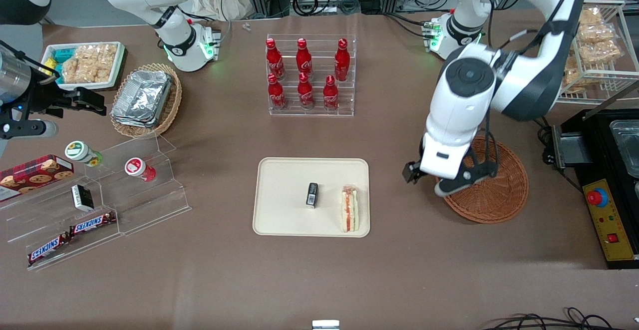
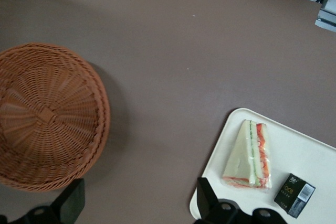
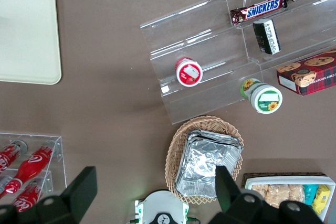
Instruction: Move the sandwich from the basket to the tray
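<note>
- White bread wedge with orange-red and green filling, the sandwich (image 1: 350, 208) lies in clear wrap on the cream tray (image 1: 279, 205) (beside a small black box (image 1: 312, 194)).
- The gripper (image 2: 139, 203) hangs above the woven basket's (image 1: 499, 195) rim, jaws wide and holding nothing.

Sandwich (image 1: 350, 208) on tray (image 1: 279, 215), beside small box (image 1: 312, 194); gripper (image 1: 424, 180) open above basket (image 1: 504, 195) edge, nearer tray.

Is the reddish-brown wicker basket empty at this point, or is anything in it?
Empty: the basket shows only bare weave. The sandwich lies on the tray; the open gripper hangs between them.
</note>
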